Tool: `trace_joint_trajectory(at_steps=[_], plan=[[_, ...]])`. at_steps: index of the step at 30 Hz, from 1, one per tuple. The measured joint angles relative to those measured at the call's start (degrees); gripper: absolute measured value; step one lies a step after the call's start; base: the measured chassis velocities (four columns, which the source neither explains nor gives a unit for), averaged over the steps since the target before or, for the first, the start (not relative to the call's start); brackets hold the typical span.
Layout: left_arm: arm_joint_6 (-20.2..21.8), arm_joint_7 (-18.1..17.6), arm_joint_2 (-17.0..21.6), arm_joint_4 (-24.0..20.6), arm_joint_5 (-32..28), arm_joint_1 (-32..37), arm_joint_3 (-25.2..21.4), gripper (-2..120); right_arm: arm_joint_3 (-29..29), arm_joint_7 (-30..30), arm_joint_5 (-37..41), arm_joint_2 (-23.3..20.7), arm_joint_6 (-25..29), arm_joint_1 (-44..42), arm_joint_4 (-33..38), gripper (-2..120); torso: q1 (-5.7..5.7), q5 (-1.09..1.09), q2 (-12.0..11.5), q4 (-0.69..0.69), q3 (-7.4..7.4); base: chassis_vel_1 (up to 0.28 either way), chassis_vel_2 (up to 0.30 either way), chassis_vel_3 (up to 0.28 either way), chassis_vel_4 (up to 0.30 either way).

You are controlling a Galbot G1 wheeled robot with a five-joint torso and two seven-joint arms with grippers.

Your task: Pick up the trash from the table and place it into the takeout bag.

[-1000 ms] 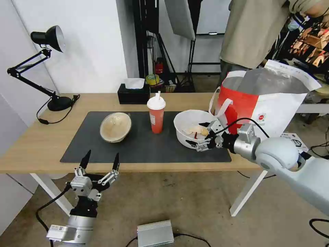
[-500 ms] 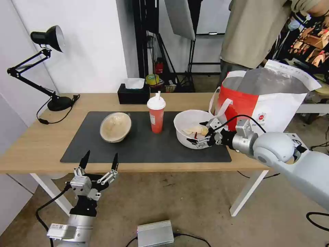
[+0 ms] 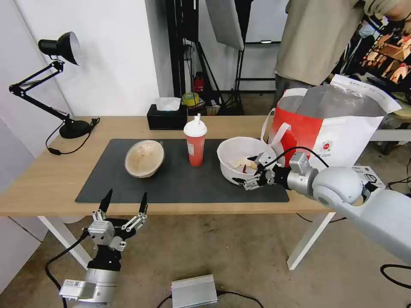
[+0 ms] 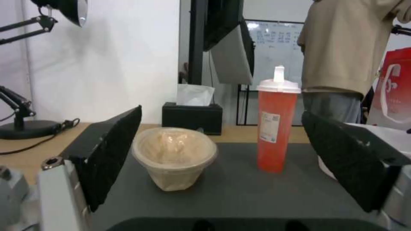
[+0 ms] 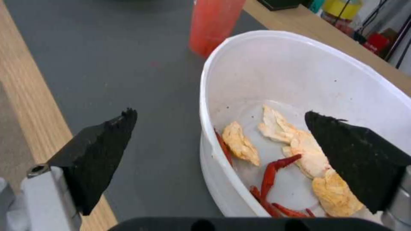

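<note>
1. Three trash items sit on the bench's (image 3: 43, 179) dark mat: beige bowl (image 3: 144, 158), red cup (image 3: 195, 143), white bowl (image 3: 239, 160) beside the takeout bag (image 3: 329, 128).
2. The right gripper (image 3: 251, 171) straddles the white bowl's near rim, jaws apart, one inside, one outside.
3. The left gripper (image 3: 124, 201) is held in front of the bench edge, jaws spread.

On our surface (image 3: 51, 179), on its dark mat, three pieces of trash stand in a row: a beige bowl (image 3: 144, 158) sitting mouth up, an upright red cup (image 3: 195, 143) with white lid and straw, and a white bowl (image 3: 239, 159) holding scraps. The bag (image 3: 338, 128) stands open just beside the white bowl.
</note>
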Motion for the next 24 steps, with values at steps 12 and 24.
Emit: trace_joint_trajectory(at_steps=[12,24], plan=[[-0.2,0.0,-0.2,0.1,0.0,-0.1,0.2,100,-0.8,-0.1,-0.8,0.0,-0.3,-0.3,-1.0,100,0.0,0.0,0.0,0.0,0.0,0.0,0.0,0.0,0.0],[-0.3,0.1,-0.5,0.7,0.1,-0.7,0.3,100,-4.9,-0.2,-1.2,0.9,-1.7,3.0,-2.7,100,0.0,0.0,0.0,0.0,0.0,0.0,0.0,0.0,0.0]])
